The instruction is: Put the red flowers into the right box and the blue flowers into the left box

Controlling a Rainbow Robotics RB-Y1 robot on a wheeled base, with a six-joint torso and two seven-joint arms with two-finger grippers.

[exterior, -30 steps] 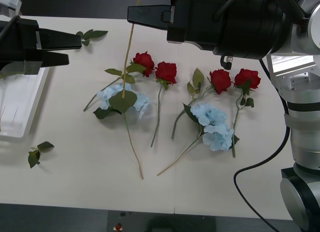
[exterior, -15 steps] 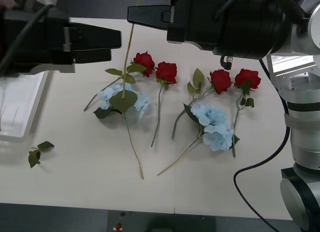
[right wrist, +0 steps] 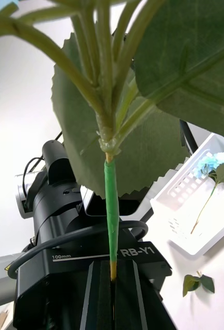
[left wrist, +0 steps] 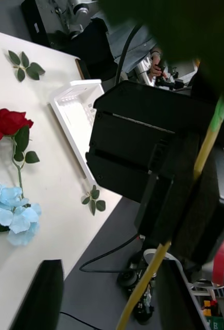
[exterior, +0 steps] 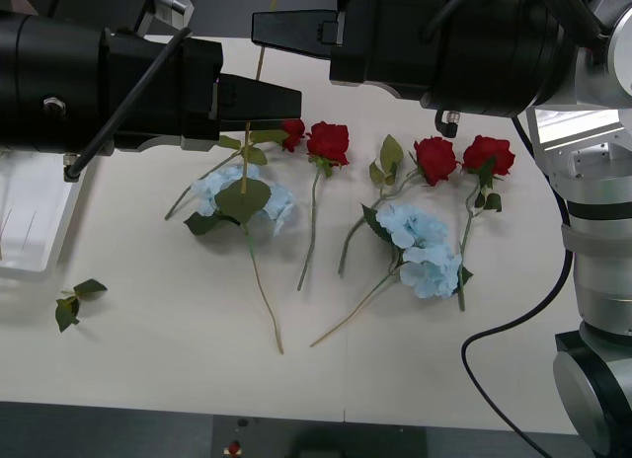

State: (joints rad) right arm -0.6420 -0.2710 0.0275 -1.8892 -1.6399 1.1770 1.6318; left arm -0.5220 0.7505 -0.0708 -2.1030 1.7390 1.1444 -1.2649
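The right claw [exterior: 259, 30] is clamped on a long stem [exterior: 255, 103], holding a blue flower upright above the surface [exterior: 148, 320]. The left claw [exterior: 286, 101], jaws apart, sits beside that stem, seemingly a handover toward the left box [exterior: 39, 231]. Next it should close on the stem before the right lets go. Red flowers [exterior: 328, 140] and more blue flowers [exterior: 425, 246] lie unsorted.

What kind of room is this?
Probably a robotics lab or workshop: fake red flowers and blue flowers lie on a plain table, and cables and equipment crowd the room behind.
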